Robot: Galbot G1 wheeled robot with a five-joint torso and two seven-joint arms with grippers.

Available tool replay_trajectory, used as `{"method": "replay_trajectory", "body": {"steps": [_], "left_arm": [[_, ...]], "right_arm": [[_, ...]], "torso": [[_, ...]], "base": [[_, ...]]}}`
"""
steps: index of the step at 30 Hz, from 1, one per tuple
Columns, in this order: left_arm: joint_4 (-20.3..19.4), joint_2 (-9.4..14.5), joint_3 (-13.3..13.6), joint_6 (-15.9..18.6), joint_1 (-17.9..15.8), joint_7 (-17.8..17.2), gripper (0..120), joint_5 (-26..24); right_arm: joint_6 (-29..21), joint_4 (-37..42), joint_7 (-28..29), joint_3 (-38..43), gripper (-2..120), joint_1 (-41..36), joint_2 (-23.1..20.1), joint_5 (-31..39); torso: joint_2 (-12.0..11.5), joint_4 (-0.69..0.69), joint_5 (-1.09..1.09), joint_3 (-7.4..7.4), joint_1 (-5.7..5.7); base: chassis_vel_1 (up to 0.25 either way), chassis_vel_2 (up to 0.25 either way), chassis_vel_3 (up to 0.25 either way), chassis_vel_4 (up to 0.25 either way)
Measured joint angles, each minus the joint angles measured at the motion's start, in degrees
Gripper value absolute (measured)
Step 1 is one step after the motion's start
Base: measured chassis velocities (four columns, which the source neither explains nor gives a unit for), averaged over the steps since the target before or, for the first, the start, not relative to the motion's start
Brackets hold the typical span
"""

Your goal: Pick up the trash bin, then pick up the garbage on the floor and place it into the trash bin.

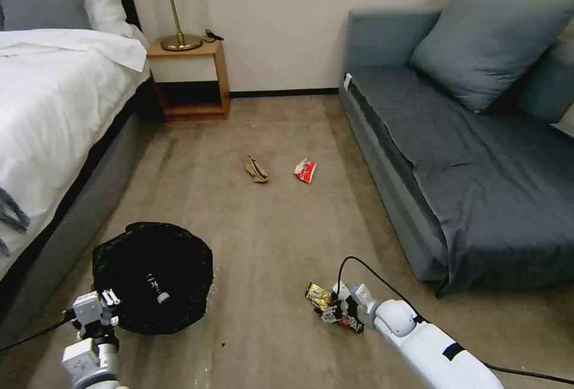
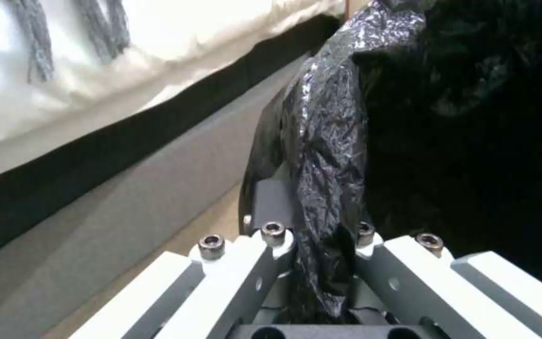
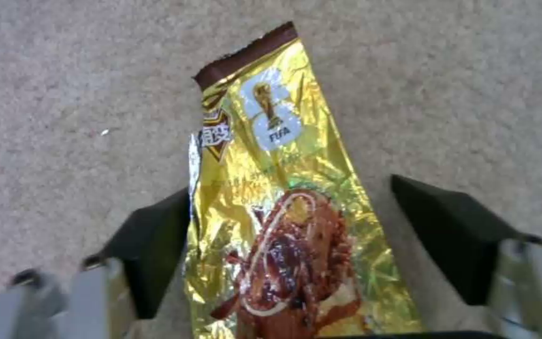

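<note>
The trash bin (image 1: 191,257), lined with a crinkled black bag (image 2: 334,122), hangs above the carpet by the bed. My left gripper (image 1: 101,308) (image 2: 315,212) is shut on its near rim, with the bag's fold pinched between the fingers. A clear bottle (image 1: 156,288) lies inside the bin. On the floor to the right, my right gripper (image 1: 332,308) (image 3: 302,245) is open and low, its fingers on either side of the gold-brown snack wrapper (image 1: 318,296) (image 3: 271,155). Farther off lie a crumpled tan scrap (image 1: 256,170) and a red-and-white wrapper (image 1: 305,170).
A bed (image 1: 54,96) with white sheets runs along the left, close to the bin. At the back wall stands a wooden nightstand (image 1: 191,78) with a lamp. A grey sofa (image 1: 478,168) lines the right. Open carpet lies between them. A black cable (image 1: 371,272) arcs over my right wrist.
</note>
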Motion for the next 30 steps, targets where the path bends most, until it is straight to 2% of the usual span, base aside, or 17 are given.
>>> {"method": "replay_trajectory", "body": {"steps": [2,4,5,6,8,12,13,14,17,22,30], "left_arm": [[0.0,0.0,0.0,-0.2,0.0,0.1,3,-0.1],[0.0,0.0,0.0,-0.6,-0.1,0.4,3,-0.2],[0.0,0.0,0.0,-0.6,-0.1,0.4,3,-0.2],[0.0,0.0,0.0,-0.6,-0.1,0.5,3,-0.2],[0.0,0.0,0.0,-0.6,-0.1,0.5,3,-0.2],[-0.2,0.0,0.0,-0.6,0.2,0.5,3,-0.2],[-0.2,0.0,0.0,-0.6,0.2,0.5,3,-0.2],[-0.3,0.0,0.1,-0.5,0.2,0.5,3,-0.2],[-0.6,-0.1,0.1,-0.5,0.3,0.5,3,-0.2],[-1.3,-0.2,-0.1,-0.4,0.6,0.3,3,-0.3],[-1.9,-0.2,-0.1,-0.5,0.6,0.1,3,-0.7]], "right_arm": [[0.1,-0.1,-0.2,0.0,76,0.0,0.0,0.0],[0.2,-0.2,-0.5,0.3,64,0.1,0.1,0.0],[0.2,-0.2,-0.5,0.3,64,0.1,0.1,0.0],[0.2,-0.2,-0.6,0.4,57,0.2,0.1,-0.1],[0.2,-0.2,-0.7,0.4,55,0.2,0.1,0.0],[0.2,0.3,-0.9,0.4,35,0.1,0.1,0.2],[0.2,0.3,-0.9,0.4,35,0.1,0.1,0.2],[0.2,0.4,-0.9,0.4,28,0.0,0.1,0.2],[0.1,0.5,-0.9,0.3,22,-0.1,0.1,0.2],[0.1,1.4,-0.9,0.4,1,-0.6,0.1,0.3],[0.4,3.1,-0.7,0.7,0,-1.1,0.7,1.4]], "torso": [[0.0,0.0,0.0,0.0,0.0],[0.0,0.0,0.0,0.0,0.0],[0.0,0.0,0.0,0.0,0.0],[0.0,0.0,0.02,0.0,0.0],[0.0,0.0,0.02,0.0,0.0],[0.0,0.01,0.04,0.0,0.0],[0.0,0.01,0.04,0.0,0.0],[0.0,0.01,0.05,0.01,0.0],[0.0,0.02,0.04,0.01,0.0],[0.0,0.01,0.04,0.01,0.0],[0.0,0.0,0.02,0.01,0.0]], "base": [[0.0,0.0,0.0,0.0],[0.0,0.0,0.0,0.0],[0.0,0.0,0.0,0.0],[0.0,0.0,0.0,0.0],[0.0,0.0,0.0,0.0],[0.0,0.0,0.0,0.0],[0.0,0.0,0.0,0.0],[0.0,0.0,0.0,0.0],[0.0,0.0,0.0,0.0],[0.0,0.0,0.0,0.0],[0.0,0.0,0.0,0.0]]}}
